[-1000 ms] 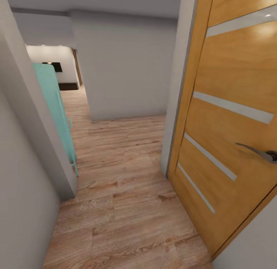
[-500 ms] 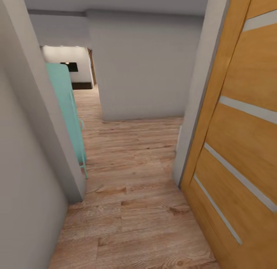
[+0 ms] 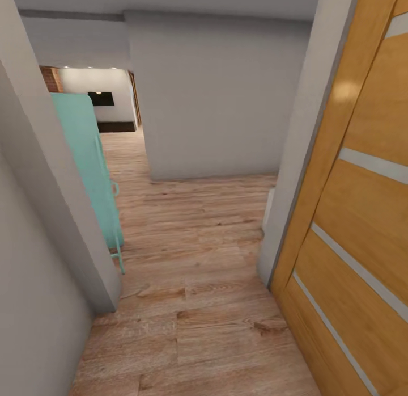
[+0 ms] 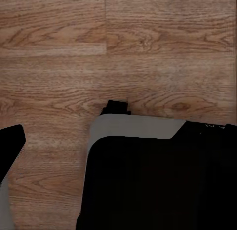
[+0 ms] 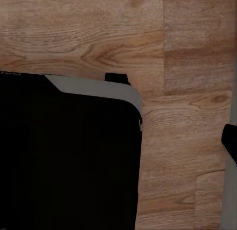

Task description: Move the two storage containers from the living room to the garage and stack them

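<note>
Living room (image 3: 107, 98) lies far down the wood-plank hallway (image 3: 192, 282); jaws' state cannot be told.

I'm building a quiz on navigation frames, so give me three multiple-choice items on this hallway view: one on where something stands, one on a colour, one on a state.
1. Where does the orange wooden door stand in the head view?
A. at the right
B. at the left
C. straight ahead at the far end

2. What colour is the panel-like thing beside the left wall?
A. red
B. turquoise
C. black

3. What covers the floor here?
A. grey concrete
B. carpet
C. light wood planks

Answers:
1 A, the door runs along the right edge.
2 B, it is a pale blue-green.
3 C, plank seams and wood grain show in the head view and both wrist views.
</note>
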Controlling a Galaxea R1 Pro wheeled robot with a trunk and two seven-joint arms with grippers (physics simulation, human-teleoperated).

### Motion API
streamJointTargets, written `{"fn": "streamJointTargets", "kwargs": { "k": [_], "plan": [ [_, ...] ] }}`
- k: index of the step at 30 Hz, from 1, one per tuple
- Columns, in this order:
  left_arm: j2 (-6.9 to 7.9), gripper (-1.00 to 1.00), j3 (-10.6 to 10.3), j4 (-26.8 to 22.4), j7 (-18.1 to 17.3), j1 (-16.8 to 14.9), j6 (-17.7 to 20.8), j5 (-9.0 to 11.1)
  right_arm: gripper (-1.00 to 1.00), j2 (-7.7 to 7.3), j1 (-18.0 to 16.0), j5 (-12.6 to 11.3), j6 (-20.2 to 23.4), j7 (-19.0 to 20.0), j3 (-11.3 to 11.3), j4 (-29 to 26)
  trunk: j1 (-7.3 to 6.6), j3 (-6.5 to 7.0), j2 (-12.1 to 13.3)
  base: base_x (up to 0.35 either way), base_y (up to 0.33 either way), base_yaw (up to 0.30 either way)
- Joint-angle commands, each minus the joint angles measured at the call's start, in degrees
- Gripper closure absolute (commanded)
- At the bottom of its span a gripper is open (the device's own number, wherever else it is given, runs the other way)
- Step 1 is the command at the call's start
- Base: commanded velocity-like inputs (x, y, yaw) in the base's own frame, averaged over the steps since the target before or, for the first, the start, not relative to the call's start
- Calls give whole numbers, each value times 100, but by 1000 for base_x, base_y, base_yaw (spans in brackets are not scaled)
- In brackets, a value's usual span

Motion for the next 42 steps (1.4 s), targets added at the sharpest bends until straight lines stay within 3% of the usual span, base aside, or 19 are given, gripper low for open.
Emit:
{"fn": "streamJointTargets", "kwargs": {
  "k": [1,42],
  "plan": [
    [-2,-100,21,6,2,-4,-23,37,-100,5,-6,-58,-30,-3,46,18,3,-6,-3,323,0,0],
    [-2,-100,21,6,2,-4,-23,37,-100,5,-6,-24,-17,-11,50,18,3,-6,-3,323,0,0]
  ]
}}
